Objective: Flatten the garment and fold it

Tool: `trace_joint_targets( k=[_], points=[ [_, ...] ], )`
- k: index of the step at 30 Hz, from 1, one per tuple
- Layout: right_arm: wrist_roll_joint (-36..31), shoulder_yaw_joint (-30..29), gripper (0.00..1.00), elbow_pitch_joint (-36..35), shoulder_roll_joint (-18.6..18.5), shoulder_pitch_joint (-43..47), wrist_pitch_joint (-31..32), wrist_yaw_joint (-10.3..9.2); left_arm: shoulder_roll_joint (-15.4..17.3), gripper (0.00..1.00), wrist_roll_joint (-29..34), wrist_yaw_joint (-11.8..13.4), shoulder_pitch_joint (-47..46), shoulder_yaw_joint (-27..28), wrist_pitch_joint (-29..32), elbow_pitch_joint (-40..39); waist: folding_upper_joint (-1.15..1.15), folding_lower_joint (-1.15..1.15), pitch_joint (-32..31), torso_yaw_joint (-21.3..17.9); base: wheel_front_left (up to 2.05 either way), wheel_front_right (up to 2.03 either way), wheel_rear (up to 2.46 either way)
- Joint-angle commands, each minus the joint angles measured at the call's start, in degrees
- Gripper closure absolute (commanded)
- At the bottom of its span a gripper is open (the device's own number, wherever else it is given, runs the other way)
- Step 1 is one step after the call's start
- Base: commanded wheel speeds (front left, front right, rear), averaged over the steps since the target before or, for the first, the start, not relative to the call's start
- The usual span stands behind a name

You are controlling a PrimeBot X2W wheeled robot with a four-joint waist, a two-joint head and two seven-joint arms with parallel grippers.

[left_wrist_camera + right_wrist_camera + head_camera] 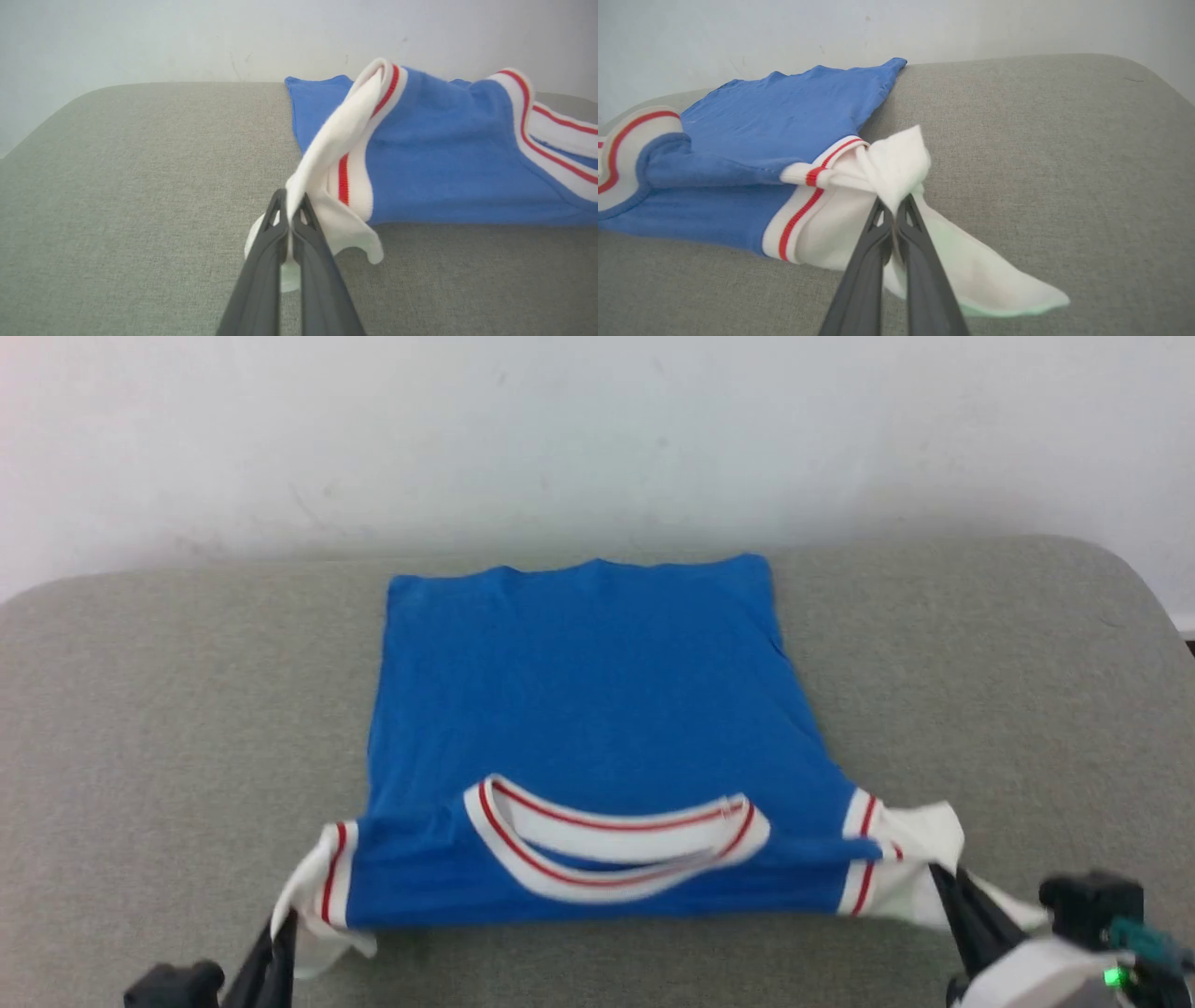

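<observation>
Garment (pixel 597 709) lies spread on the grey tabletop (pixel 140 709), blue body flat, red-striped collar (pixel 616 845) nearest the robot; left pincer (pixel 292 210) is clamped tight on the white left sleeve (pixel 327 154), lifting it; right pincer (pixel 894 207) is closed on the bunched right sleeve (pixel 896 163) at the near corner.

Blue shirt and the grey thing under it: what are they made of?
The shirt looks like soft knit cloth, maybe cotton or a blend. It is matte, lies limp, and bunches into soft folds at the white sleeve. The grey surface looks like woven upholstery fabric. It has a flecked, matte weave and rounded corners. Padding underneath is only a guess.
</observation>
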Motion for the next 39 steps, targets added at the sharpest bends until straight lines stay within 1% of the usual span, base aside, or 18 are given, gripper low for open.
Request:
trace_joint_targets(
  k=[1, 6, 8, 10, 11, 12, 13, 16, 19, 21, 23, 26, 30, 33, 39],
  points=[
    [-0.47, -0.86, 1.00, -0.93, 0.46, 1.18, 0.46, -0.13, 0.58, 1.00, 0.17, 0.45, 0.81, 0.25, 0.24, -0.32, -0.01, 0.02, -0.88, 1.00, 0.00, 0.00, 0.00],
    [-4.75, -5.27, 1.00, -8.54, 4.68, 11.10, 5.56, -0.13, 1.18, 1.00, -0.20, 0.33, 5.10, -1.59, 4.14, -1.72, -0.01, 0.02, -1.10, 1.86, 0.00, 0.00, 0.00],
    [-6.03, -6.21, 1.00, -9.70, 5.79, 14.11, 7.15, -0.13, 1.35, 1.00, -0.33, 0.28, 6.32, -2.04, 4.88, -2.10, -0.01, 0.02, -1.03, 2.11, 0.00, 0.00, 0.00],
    [-5.79, -5.93, 1.00, -10.05, 6.69, 16.01, 8.65, -0.13, 1.28, 1.00, -1.00, 0.18, 7.17, -1.87, 4.81, -2.15, -0.01, 0.02, -0.91, 2.15, 0.00, 0.00, 0.00],
    [-5.97, -5.41, 0.89, -10.24, 6.84, 16.58, 9.39, -0.13, 1.30, 1.00, -1.32, 0.05, 7.39, -1.67, 4.51, -2.00, -0.01, 0.02, -0.89, 2.19, 0.00, 0.00, 0.00],
    [-5.95, -4.80, 0.58, -10.66, 6.92, 16.88, 9.76, -0.13, 1.04, 1.00, -1.80, -0.02, 7.47, -1.44, 4.08, -1.91, -0.01, 0.02, -0.79, 2.25, 0.00, 0.00, 0.00],
    [-5.22, -4.33, 0.00, -11.29, 7.05, 16.93, 9.95, -0.13, 0.58, 1.00, -2.08, 0.06, 7.37, -1.38, 3.54, -1.88, -0.01, 0.02, -0.71, 2.31, 0.00, 0.00, 0.00],
    [-3.99, -4.31, 0.00, -14.80, 7.00, 15.80, 8.55, -0.13, -0.26, 1.00, -2.78, -0.12, 6.71, -1.19, 2.06, -1.71, -0.01, 0.02, -0.39, 2.82, 0.00, 0.00, 0.00],
    [-4.73, -6.31, 0.00, -18.26, 6.73, 13.01, 6.84, -0.13, -0.65, 1.00, -3.28, -0.60, 5.68, -1.15, 0.99, -1.36, -0.01, 0.02, 0.28, 3.62, 0.00, 0.00, 0.00],
    [-5.28, -7.93, 0.00, -18.97, 6.91, 9.77, 6.73, -0.13, -1.09, 1.00, -3.50, -0.61, 4.91, -1.02, 0.07, -1.21, -0.01, 0.02, 1.00, 4.25, 0.00, 0.00, 0.00],
    [-5.33, -9.34, 0.00, -17.91, 6.98, 5.09, 7.29, -0.13, -1.77, 1.00, -3.70, -0.49, 4.11, -0.95, -0.92, -1.29, -0.01, 0.02, 2.11, 4.88, 0.00, 0.00, 0.00],
    [-4.25, -10.89, 0.00, -11.94, 5.83, -3.93, 9.75, -0.13, -2.57, 1.00, -3.74, -0.90, 2.29, -1.45, -2.22, -1.37, -0.01, 0.02, 4.38, 6.52, 0.00, 0.00, 0.00],
    [-1.50, -12.15, 0.00, 0.37, 3.12, -17.16, 12.25, -0.13, -3.87, 1.00, -3.56, -1.54, -0.52, -2.47, -4.12, -1.31, -0.01, 0.02, 7.85, 9.19, 0.00, 0.00, 0.00],
    [-0.73, -10.82, 0.00, 9.86, -0.05, -26.47, 15.27, -0.13, -5.24, 1.00, -3.50, -1.72, -2.78, -3.43, -5.11, -1.37, -0.01, 0.02, 10.69, 11.42, 0.00, 0.00, 0.00],
    [0.78, -8.77, 0.00, 25.94, -3.66, -41.82, 21.09, -0.13, -8.05, 1.00, -3.19, -2.06, -6.85, -5.61, -6.80, -1.78, -0.01, 0.02, 15.38, 15.14, 0.00, 0.00, 0.00]
  ],
)
